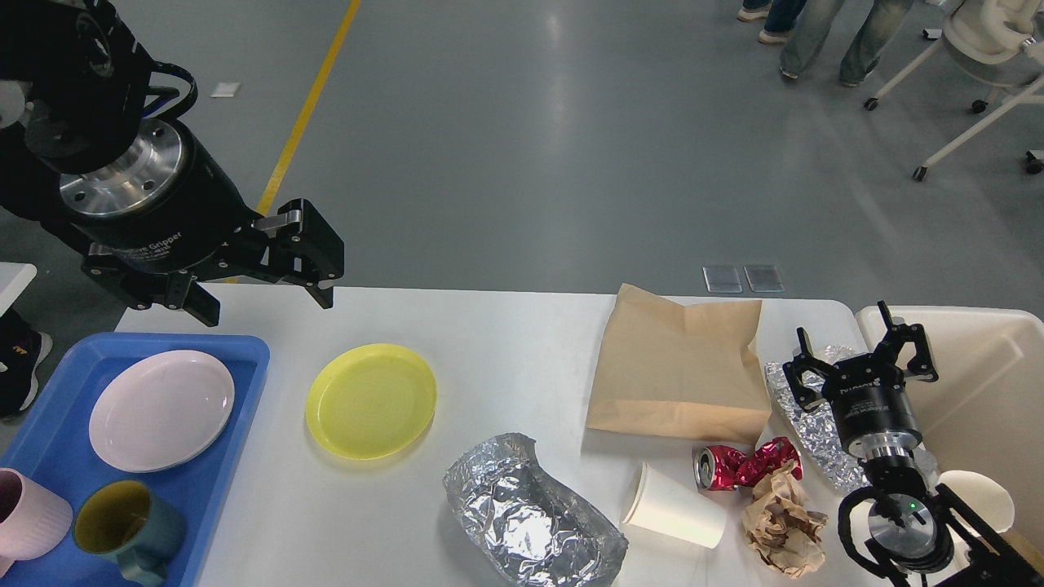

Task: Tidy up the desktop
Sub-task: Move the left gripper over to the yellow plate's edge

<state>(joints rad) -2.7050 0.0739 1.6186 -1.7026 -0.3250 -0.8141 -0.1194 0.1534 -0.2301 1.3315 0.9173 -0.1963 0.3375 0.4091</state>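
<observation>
Left tool [259,287] spread and empty above tabletop [506,359], seemingly bound for yellow plate [371,400]; right tool [860,357] spread over foil [816,424]: risks skidding the shallow plate instead of gripping its rim.

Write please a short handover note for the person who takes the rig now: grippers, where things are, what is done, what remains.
Left gripper: open, empty, raised near the table's far left edge.
Right gripper: open, empty, over the foil sheet beside the bin.
Done: pink plate, pink mug and green mug sit in the blue tray.
Left on the desktop: yellow plate, foil tray, paper bag, paper cup, crushed can, crumpled paper.
</observation>
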